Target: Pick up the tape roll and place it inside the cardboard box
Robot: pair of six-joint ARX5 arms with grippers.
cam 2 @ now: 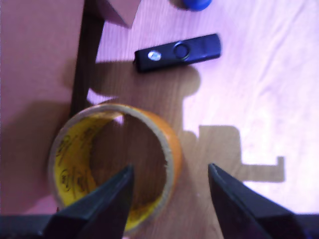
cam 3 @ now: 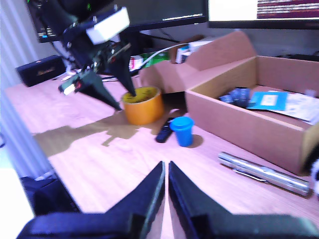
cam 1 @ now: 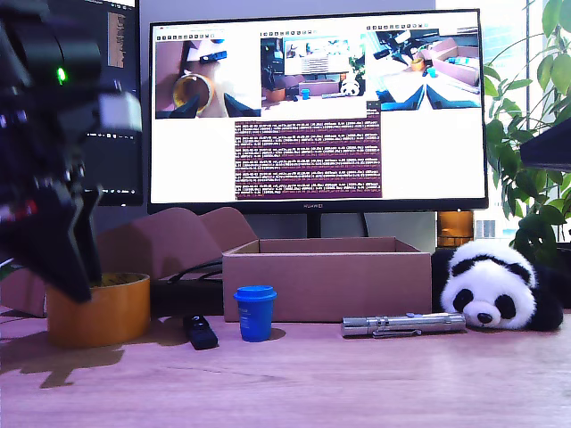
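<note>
The first claw (cam 2: 169, 199) is spread wide and straddles the near wall of the wide orange-brown packing tape roll (cam 2: 112, 167) with its yellowish core: one finger sits inside the ring, the other outside it. That placement looks chosen to pinch a single wall of the roll rather than span the whole roll. Nothing is clamped yet, and whether either finger touches the tape cannot be told.

The roll stands flat on the wooden bench (cam 1: 357, 383) at the exterior view's left, beside a small black rectangular stick-like device (cam 2: 178, 52) and a small blue cup (cam 1: 255, 312).

The low brown cardboard box (cam 1: 326, 283), open-topped, stands behind the cup near the middle of the exterior view, already holding some papers.

The second claw (cam 3: 166, 199) is pressed closed on nothing, parked above bare bench well apart from the roll.
</note>
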